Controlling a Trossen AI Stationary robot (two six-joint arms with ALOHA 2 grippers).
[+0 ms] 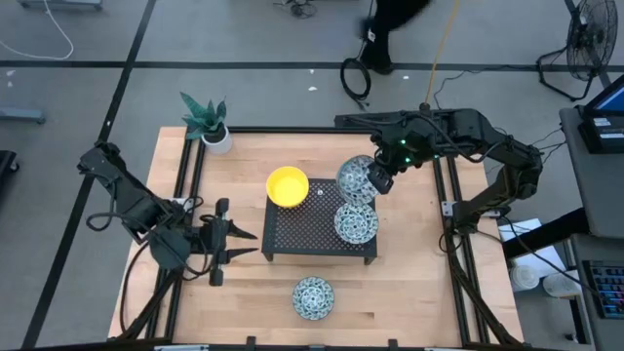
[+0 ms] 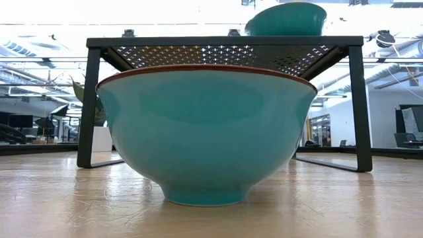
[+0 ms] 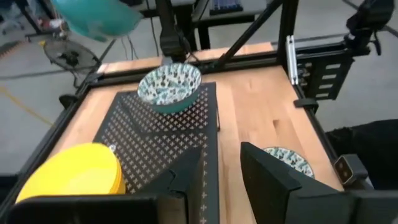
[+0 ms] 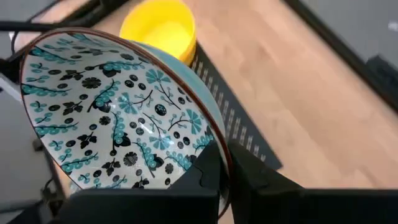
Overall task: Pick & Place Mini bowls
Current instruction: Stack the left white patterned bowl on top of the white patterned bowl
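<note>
My right gripper (image 1: 376, 182) is shut on a white bowl with a blue-green pattern (image 1: 356, 179), above the far right corner of the black perforated rack (image 1: 314, 232). A second patterned bowl (image 1: 356, 224) stands on the rack's right side. A yellow bowl (image 1: 288, 186) sits at the rack's far left corner. A third patterned bowl (image 1: 313, 297) rests on the table near the front edge and fills the low view (image 2: 206, 132). My left gripper (image 1: 249, 244) is open, level, left of the rack and touching nothing. My right gripper holds the patterned bowl by its rim (image 4: 219, 148), one finger (image 4: 199, 177) inside the bowl and the other (image 4: 261, 177) outside against its teal wall. The bowl is lifted clear and tilted steeply, its patterned inside (image 4: 118, 106) turned toward the wrist camera.
A white pot with a green plant (image 1: 210, 125) stands at the table's far left corner. Black frame rails (image 1: 450, 210) run along the table's left and right sides. Bare wood (image 1: 409, 292) lies in front of and to the right of the rack.
</note>
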